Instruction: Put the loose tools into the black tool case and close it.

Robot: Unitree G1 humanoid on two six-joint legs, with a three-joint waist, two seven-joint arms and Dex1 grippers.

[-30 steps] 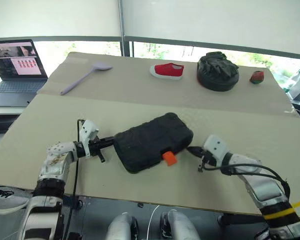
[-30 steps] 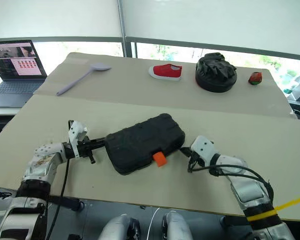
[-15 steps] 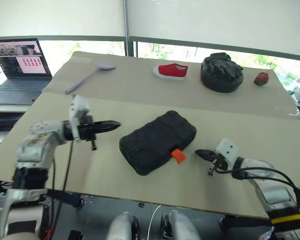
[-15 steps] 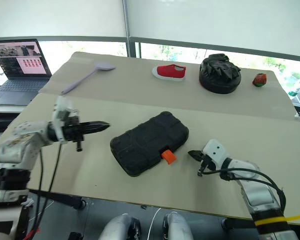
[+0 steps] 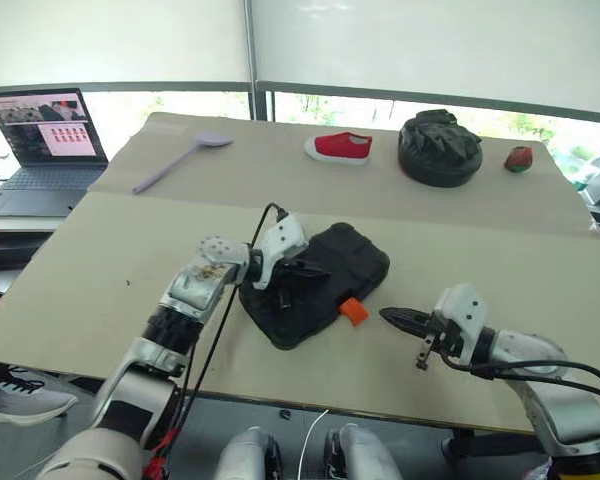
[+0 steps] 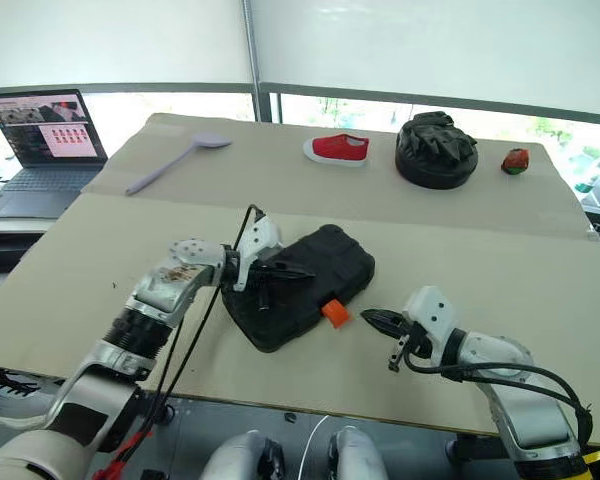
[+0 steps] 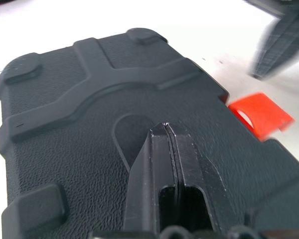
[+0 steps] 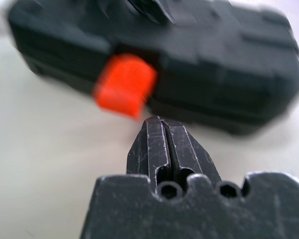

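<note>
**Case lid down, latch not yet fastened**

The black tool case (image 5: 315,283) lies flat near the middle of the near half of the table (image 5: 100,270), turned at an angle, with its lid down on the base. Its small orange latch (image 5: 354,311) sticks out from the near-right edge and appears to stand away from the case wall, so I judge it is not snapped home. No screwdrivers, knife or tape roll lie loose on the table, so the tools seem to be inside already, though the closed lid hides the slots and I cannot confirm it.

The left gripper (image 5: 318,270) is over the top of the case, its two black fingers pressed together with nothing between them; in the left wrist view the closed tips (image 7: 165,130) sit just above or on the ribbed lid, and I cannot tell whether they touch. The right gripper (image 5: 392,317) is just to the right of the latch, apart from it, fingers likewise together and empty, pointing toward the orange tab (image 8: 124,84).

What remains, as I read it, is pressing the lid and pushing the latch shut.

Further out, on the far half of the table: a lilac spoon (image 5: 177,163) at the left, a red shoe (image 5: 338,146), a round black bag (image 5: 439,146) and a small red object (image 5: 518,157) at the right. A laptop (image 5: 42,140) stands off the left side
</note>
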